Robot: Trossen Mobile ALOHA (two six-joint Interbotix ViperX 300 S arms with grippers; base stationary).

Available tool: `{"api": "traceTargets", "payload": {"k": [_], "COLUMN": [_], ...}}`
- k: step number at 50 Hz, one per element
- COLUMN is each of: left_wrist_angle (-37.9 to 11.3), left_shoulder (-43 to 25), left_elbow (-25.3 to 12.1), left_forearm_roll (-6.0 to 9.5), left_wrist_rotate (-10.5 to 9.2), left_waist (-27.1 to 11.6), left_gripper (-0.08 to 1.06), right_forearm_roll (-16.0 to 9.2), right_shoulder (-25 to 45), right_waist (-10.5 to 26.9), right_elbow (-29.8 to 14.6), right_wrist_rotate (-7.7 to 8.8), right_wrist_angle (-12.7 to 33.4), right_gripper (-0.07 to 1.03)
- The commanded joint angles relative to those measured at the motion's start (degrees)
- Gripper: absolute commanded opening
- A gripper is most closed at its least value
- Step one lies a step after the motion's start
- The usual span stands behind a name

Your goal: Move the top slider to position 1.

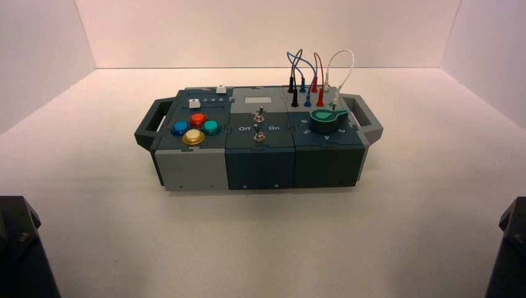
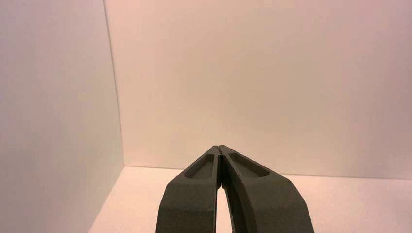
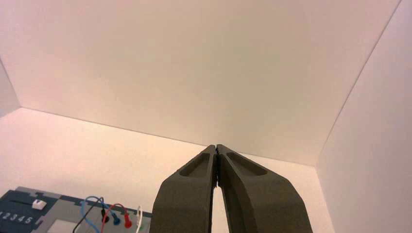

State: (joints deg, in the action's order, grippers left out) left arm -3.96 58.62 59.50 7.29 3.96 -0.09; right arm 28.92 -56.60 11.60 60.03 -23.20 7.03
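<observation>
The box (image 1: 257, 136) sits on the pale tabletop (image 1: 397, 236), well ahead of both arms, handles out to either side. On its left panel I can see two small white slider knobs. The top slider (image 1: 221, 89) rides in the far slot, near that slot's right end, close to the edge of the grey middle panel. The other white knob (image 1: 194, 103) sits in the nearer slot, at its left end, with white digits printed to its right. Just in front of those slots are four round buttons (image 1: 195, 128): red, blue, teal and yellow. The middle panel carries two toggle switches (image 1: 260, 126), one behind the other. A green knob (image 1: 327, 119) stands on the right panel, and behind it wires (image 1: 313, 77) loop up from their sockets.

The left pincer (image 2: 220, 148) is clenched, tips pressed together, holding nothing, and faces a bare wall away from the box. The right pincer (image 3: 215, 147) is likewise clenched on nothing, raised above the tabletop, with the box's far corner low in its view. Both arms rest at the near corners of the scene, well apart from the box.
</observation>
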Motion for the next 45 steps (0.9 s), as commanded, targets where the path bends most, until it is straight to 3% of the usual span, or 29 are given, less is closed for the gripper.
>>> {"api": "traceTargets", "payload": {"k": [1, 22, 45], "left_wrist_angle": [0.26, -1.58, -16.44], "left_shoulder": [-0.53, -1.23, -12.39], "left_elbow": [-2.02, -2.11, -7.82], "left_forearm_roll": [-0.09, -0.18, -0.18], "left_wrist_rotate": [0.44, 0.44, 0.44], "left_waist": [0.26, 0.26, 0.26], "left_gripper": [-0.03, -0.03, -0.03], "right_forearm_roll": [-0.18, -0.88, -1.41], "right_shoulder": [0.62, 2.29, 9.23], "right_waist": [-0.26, 0.0, 0.44], "right_elbow": [-1.85, -1.85, -4.13], "right_wrist_rotate": [-0.09, -0.09, 0.0], "right_wrist_angle": [-0.18, 1.14, 6.5], "right_gripper": [-0.02, -0.02, -0.02]}}
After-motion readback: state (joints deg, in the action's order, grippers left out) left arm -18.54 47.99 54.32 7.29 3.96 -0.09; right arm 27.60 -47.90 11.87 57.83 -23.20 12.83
